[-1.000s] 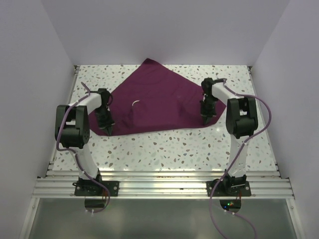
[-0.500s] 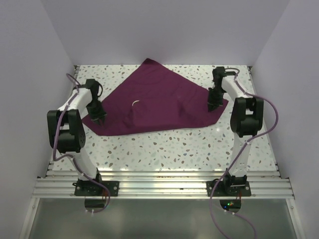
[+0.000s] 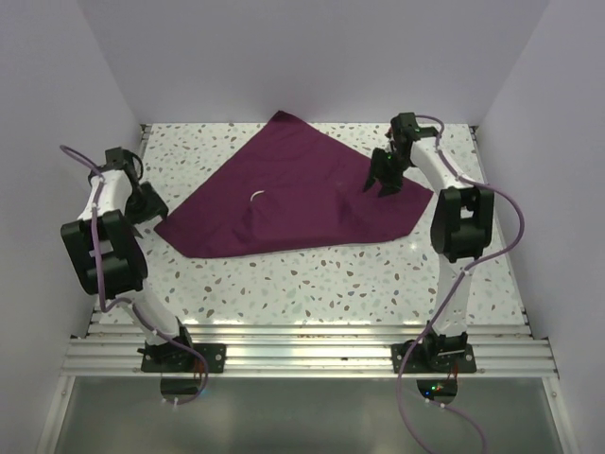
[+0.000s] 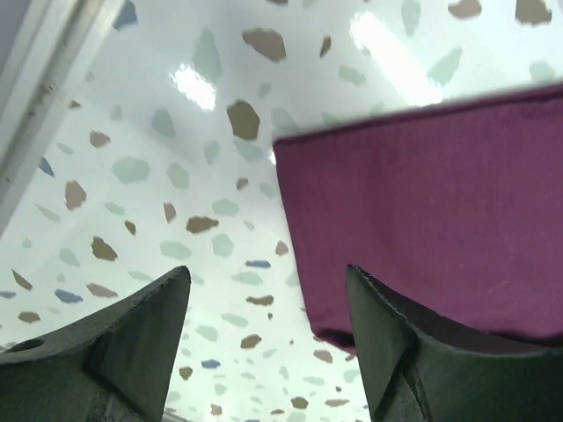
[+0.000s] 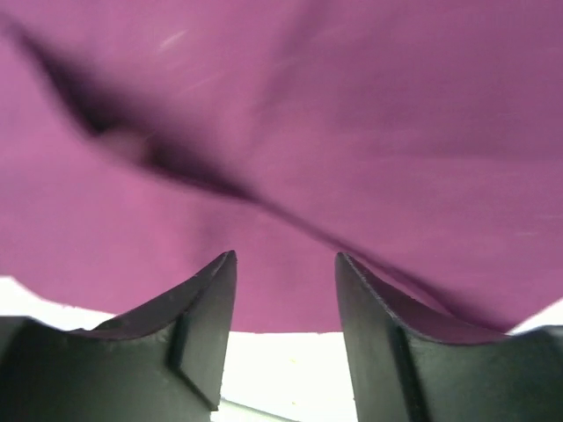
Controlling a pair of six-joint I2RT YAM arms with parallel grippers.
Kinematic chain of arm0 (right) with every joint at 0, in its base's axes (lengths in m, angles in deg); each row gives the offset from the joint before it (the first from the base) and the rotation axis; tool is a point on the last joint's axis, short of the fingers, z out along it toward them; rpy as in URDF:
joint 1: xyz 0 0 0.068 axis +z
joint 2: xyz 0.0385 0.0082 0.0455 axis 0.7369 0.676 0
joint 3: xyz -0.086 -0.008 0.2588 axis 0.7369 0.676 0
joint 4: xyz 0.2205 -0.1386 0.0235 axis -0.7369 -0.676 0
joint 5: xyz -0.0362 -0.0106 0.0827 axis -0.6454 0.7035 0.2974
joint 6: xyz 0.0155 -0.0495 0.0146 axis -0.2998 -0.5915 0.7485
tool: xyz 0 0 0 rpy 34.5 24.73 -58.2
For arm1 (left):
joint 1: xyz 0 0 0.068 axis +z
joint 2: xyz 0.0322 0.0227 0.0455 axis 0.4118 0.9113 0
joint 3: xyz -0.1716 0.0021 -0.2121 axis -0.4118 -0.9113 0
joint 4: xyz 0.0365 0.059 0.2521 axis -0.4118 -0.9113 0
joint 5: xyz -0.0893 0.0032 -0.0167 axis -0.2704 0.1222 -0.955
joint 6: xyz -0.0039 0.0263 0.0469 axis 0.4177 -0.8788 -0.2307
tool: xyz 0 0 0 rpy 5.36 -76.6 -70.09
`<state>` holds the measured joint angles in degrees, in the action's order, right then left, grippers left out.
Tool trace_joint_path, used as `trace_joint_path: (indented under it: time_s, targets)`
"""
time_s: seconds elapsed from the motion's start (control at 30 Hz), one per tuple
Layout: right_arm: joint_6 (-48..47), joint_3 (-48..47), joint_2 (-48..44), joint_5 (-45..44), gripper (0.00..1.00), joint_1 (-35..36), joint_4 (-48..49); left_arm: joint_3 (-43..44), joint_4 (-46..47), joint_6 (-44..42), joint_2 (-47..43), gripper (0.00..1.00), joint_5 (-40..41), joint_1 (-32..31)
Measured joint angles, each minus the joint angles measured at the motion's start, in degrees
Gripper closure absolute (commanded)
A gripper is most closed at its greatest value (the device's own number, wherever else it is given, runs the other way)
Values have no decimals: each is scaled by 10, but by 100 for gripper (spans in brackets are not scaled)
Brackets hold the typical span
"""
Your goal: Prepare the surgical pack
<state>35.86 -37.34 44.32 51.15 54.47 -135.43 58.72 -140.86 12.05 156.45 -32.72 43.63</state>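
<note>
The surgical pack shows only as a deep-maroon cloth (image 3: 293, 194), spread flat in a diamond shape on the speckled table (image 3: 312, 279). A small pale curved thing (image 3: 257, 196) lies on it left of centre. My left gripper (image 3: 144, 201) hovers just off the cloth's left corner, open and empty. In the left wrist view the cloth's corner (image 4: 422, 202) lies ahead of the gap between the fingers, the cloth stretching off to the right past the right fingertip (image 4: 387, 343). My right gripper (image 3: 383, 180) hangs over the cloth's right part, open; in its wrist view the cloth (image 5: 281, 132) fills the frame beyond the gripper (image 5: 286, 272).
White walls close in the table on the left, back and right. A metal rail (image 4: 44, 97) runs along the table's left edge, close to my left gripper. An aluminium frame (image 3: 302, 345) carrying both arm bases borders the near edge.
Both grippers were shut on the cloth's corners and have opened and let go. The left arm swung left off the cloth; the right moved back and inward over it. The cloth lies flatter.
</note>
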Motion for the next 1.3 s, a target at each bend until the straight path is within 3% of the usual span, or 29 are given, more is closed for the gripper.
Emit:
trace_joint_path:
  time_s: [0.2, 0.5, 0.67, 0.77, 0.87, 1.0, 1.3]
  targets:
    - [-2, 28, -31, 39, 43, 44, 11, -19, 70, -28, 12, 25, -43, 24]
    - [-5, 36, -37, 49, 43, 20, 12, -33, 119, -30, 63, 30, -89, 24]
    - [-5, 36, -37, 49, 43, 19, 12, -32, 131, -29, 83, 38, -89, 24]
    - [-5, 36, -37, 49, 42, 19, 12, -31, 135, -32, 85, 46, -84, 24]
    - [-6, 36, -37, 47, 42, 16, 12, -28, 136, -39, 89, 65, -78, 24]
    - [-12, 37, -37, 35, 41, 3, 12, -11, 135, -44, 102, 100, -81, 26]
    - [-15, 33, -31, -1, 42, -37, -4, 35, 100, -20, 83, 100, -135, -9]
